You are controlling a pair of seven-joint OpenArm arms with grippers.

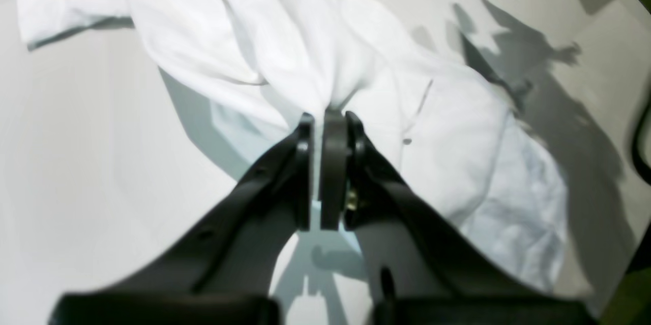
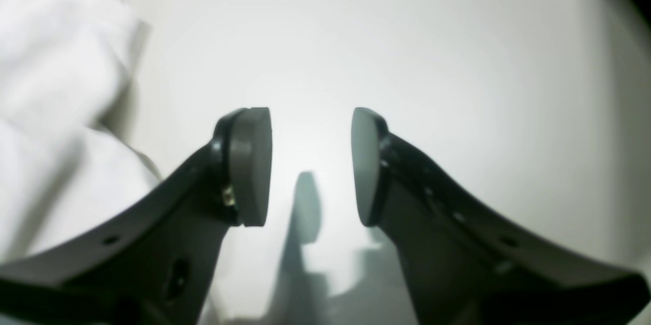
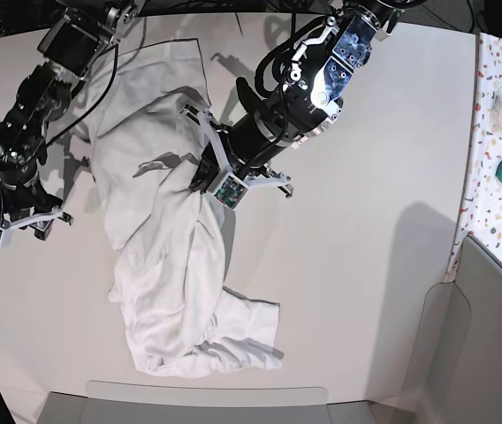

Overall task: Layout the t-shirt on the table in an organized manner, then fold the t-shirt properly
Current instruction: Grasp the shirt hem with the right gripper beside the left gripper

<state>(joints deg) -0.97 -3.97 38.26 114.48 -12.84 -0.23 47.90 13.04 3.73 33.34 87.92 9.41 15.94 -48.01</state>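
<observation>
Left gripper point(image 1: 325, 116): clamped on a t-shirt point(image 3: 176, 256) fold; pinch point hidden in base view.
Right gripper point(image 2: 310, 162): jaws apart, empty, over table point(image 2: 407, 35).
Shirt collar: indistinguishable.

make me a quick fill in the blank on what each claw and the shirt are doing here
1. The left claw is shut on a fold of the ____.
2. The right claw stands ____, holding nothing.
3. Under the right claw lies the bare ____.
4. The t-shirt on the table lies ____, not flat.

Missing words: t-shirt; open; table; bunched
</observation>
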